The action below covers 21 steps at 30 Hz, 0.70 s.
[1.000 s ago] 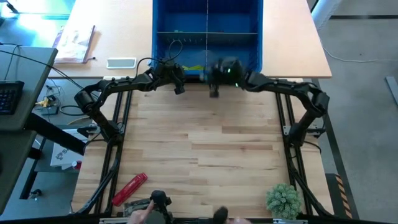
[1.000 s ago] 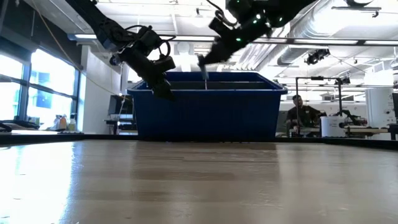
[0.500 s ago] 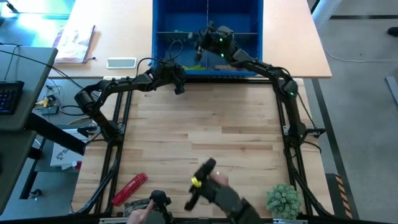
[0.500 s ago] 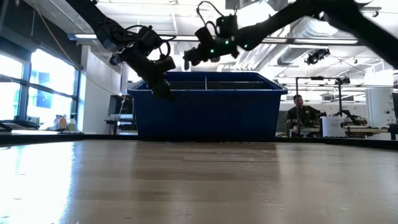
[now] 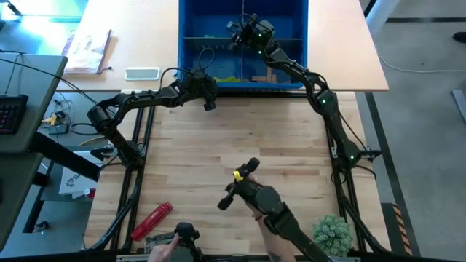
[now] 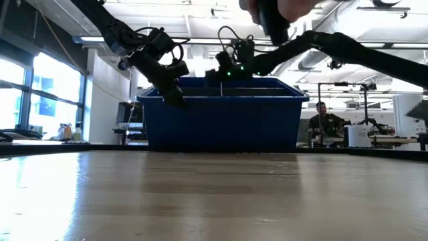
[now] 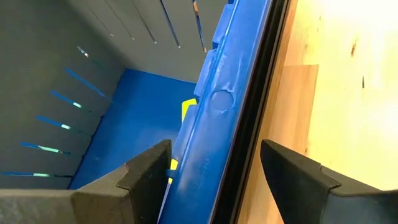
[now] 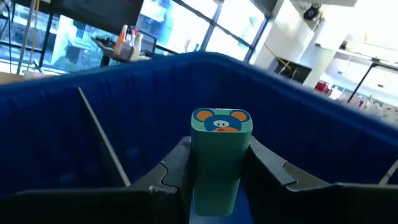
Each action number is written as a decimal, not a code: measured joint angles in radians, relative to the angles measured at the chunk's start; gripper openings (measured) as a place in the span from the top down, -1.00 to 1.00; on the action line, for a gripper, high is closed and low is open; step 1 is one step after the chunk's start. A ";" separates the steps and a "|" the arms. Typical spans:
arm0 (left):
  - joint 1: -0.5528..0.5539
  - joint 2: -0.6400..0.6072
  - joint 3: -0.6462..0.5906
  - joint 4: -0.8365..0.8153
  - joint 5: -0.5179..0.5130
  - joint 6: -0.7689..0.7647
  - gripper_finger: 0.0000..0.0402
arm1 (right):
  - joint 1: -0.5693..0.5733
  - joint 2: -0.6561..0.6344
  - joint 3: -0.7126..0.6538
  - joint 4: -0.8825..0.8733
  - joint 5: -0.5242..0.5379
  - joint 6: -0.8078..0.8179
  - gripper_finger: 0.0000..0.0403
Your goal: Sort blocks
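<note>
The teal block [image 8: 219, 158] ends just above the picture's lower edge between the right gripper's [image 8: 219, 163] fingers. We see only slivers of a yellow block [image 7: 186, 112] behind the blue bin's [image 7: 211, 124] wall, beside the left gripper [image 7: 217, 171].

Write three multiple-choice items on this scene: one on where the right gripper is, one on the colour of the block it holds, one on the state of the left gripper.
1. Where is the right gripper?
A. over the blue bin
B. beside the red tool
C. over the green plant

2. What colour is the block in the right gripper?
A. purple
B. teal
C. tan

3. How do the left gripper's fingers stand?
A. shut on a block
B. shut on nothing
C. open, astride the bin's wall

Key: 1 A, the high view shows it above the bin's compartments. 2 B, the right wrist view shows a teal bar with a bear face on its end. 3 C, the left wrist view shows one finger on each side of the blue wall.
</note>
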 joint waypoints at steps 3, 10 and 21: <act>0.000 0.000 0.000 0.000 -0.006 0.000 -0.13 | -0.005 0.000 -0.014 -0.003 0.001 0.000 0.55; 0.000 0.000 0.000 0.009 -0.009 0.014 -0.13 | -0.012 0.000 -0.014 -0.022 0.001 0.000 0.53; 0.000 0.000 0.000 0.009 -0.010 0.023 -0.13 | -0.013 0.000 -0.015 -0.031 0.055 0.079 0.51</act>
